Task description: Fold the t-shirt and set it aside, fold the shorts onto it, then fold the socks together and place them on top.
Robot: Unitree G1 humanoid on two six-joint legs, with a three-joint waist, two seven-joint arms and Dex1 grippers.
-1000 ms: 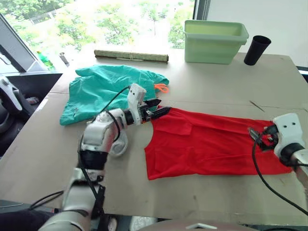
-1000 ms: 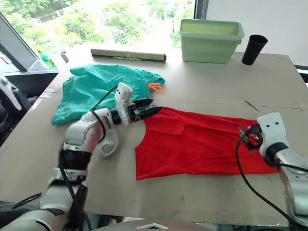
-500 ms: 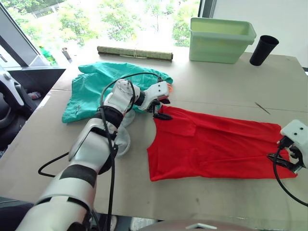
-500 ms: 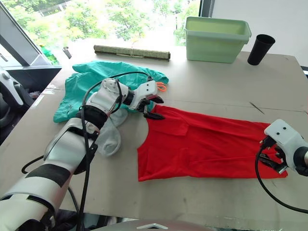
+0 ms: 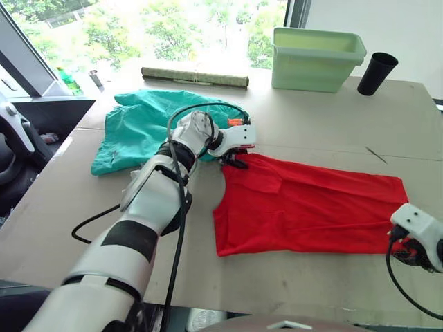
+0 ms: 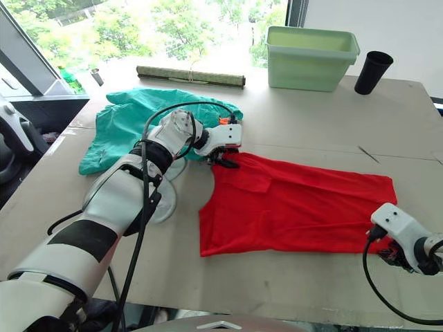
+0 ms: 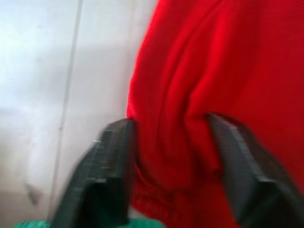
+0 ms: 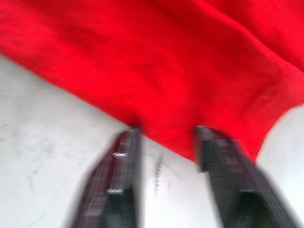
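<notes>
Nearest the robot, at the tabletop's (image 5: 311,283) front right, the right claw (image 8: 166,142) is down at the near right corner of the t-shirt (image 5: 311,207); its fingers stand apart, straddling the red hem without pinching it. Further in, the t-shirt lies spread flat across the middle of the tabletop, one shoulder already turned in. At its far left corner the left claw (image 7: 171,152) has a bunched ridge of red cloth between its fingers, which are closing but still stand apart, so I judge it not yet clamped on the t-shirt. The step in hand looks like the first one, folding the t-shirt; nothing has been set aside. The next move seems to call for each claw to close on its corner, then both to lift and carry the cloth over evenly, or the fold will skew. Just behind the left claw lie the shorts (image 5: 149,124), crumpled, their orange drawstring (image 5: 235,122) close to the wrist and liable to snag. A pale sock (image 6: 163,200) peeks from under the left forearm. Beyond, well clear, sit a rolled mat (image 5: 195,77), a green bin (image 5: 315,59) and a black cup (image 5: 377,72).
</notes>
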